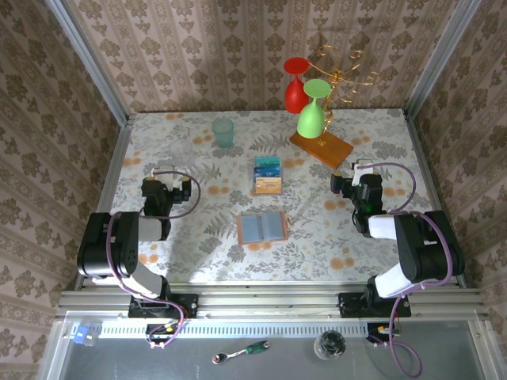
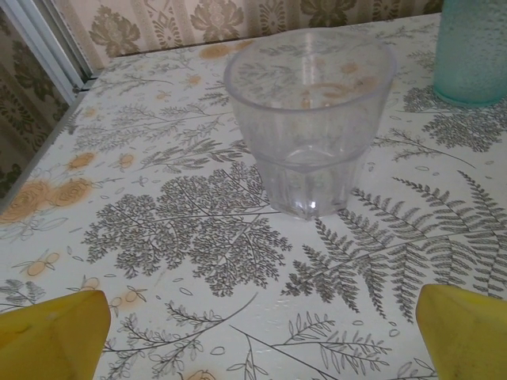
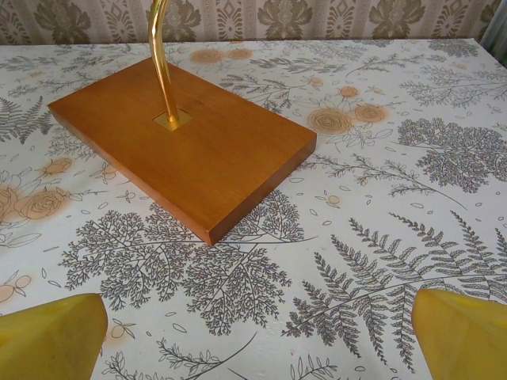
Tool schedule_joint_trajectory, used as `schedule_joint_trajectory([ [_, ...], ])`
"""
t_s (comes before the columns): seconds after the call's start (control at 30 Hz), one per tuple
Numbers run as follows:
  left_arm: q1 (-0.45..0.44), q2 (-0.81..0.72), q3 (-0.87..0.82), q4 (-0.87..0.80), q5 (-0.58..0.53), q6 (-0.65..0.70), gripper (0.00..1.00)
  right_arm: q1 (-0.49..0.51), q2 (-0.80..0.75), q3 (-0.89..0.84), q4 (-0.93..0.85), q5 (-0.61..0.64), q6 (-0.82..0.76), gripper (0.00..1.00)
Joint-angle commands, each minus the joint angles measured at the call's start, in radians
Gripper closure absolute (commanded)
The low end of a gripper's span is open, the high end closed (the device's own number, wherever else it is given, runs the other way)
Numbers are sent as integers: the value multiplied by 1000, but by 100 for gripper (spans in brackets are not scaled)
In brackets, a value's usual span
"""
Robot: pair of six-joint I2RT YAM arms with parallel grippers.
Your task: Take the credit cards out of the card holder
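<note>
The card holder (image 1: pixel 263 227) lies spread flat at the table's middle, grey-blue inside panels up, tan edge around them. Just beyond it the credit cards (image 1: pixel 268 176) lie on the cloth, a blue-teal one farther back and an orange-tan one nearer, apart from the holder. My left gripper (image 1: pixel 168 186) is above the table at the left, open, with bare cloth between its yellow fingertips (image 2: pixel 51 332). My right gripper (image 1: pixel 356 178) is above the table at the right, open too, with nothing between its fingertips (image 3: pixel 467 328).
A clear plastic cup (image 2: pixel 309 119) stands in front of the left gripper, and a teal cup (image 1: pixel 223 132) farther back. The wooden rack base (image 3: pixel 186 142) with its gold stem lies ahead of the right gripper. A red glass (image 1: pixel 295 87) and a green glass (image 1: pixel 313 111) hang on the rack.
</note>
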Motion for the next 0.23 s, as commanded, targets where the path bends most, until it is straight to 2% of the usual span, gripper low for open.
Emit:
schedule_joint_trajectory([
  [0.0,-2,2,-11,38,-22,20,0,-2,17,-5,35,-16,5,0],
  [0.2,-4,3,-12,41,-25,20,0,-3,9,-18,52,-17,4,0],
])
